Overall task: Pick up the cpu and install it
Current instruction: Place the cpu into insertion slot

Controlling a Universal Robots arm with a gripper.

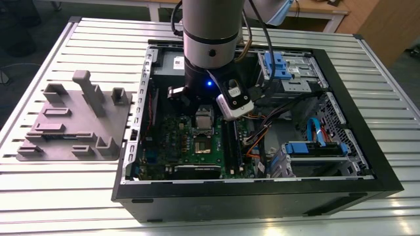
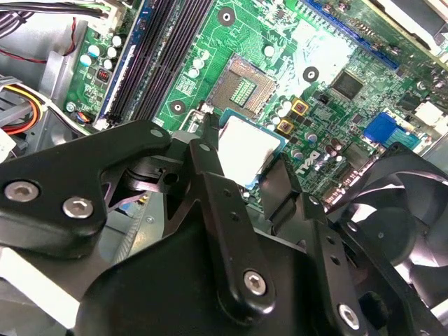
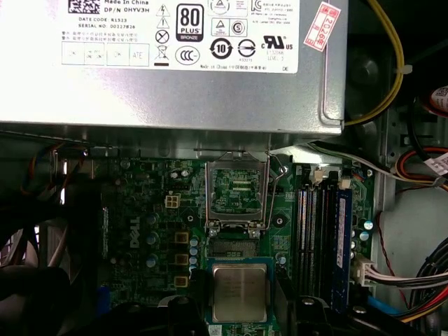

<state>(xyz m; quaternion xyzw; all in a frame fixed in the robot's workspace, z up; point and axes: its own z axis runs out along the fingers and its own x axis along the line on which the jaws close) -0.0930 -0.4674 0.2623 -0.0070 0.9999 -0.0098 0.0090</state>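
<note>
I hung inside the open computer case [image 1: 262,196], above the green motherboard [image 2: 329,49]. My gripper [image 2: 245,168] was closed on the cpu [image 2: 246,143], fingers [image 2: 204,164] against its opposite sides, holding it just beside the open socket [image 2: 241,87] near the board's middle.

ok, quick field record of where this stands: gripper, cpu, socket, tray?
gripper: shut on the cpu, down inside the open case
cpu: held above the motherboard, silvery top towards both wrist cameras, not seated
socket: empty, contacts exposed
load frame: flipped open
fixture tray: grey, on the table, at the exterior view's left of the case
</note>
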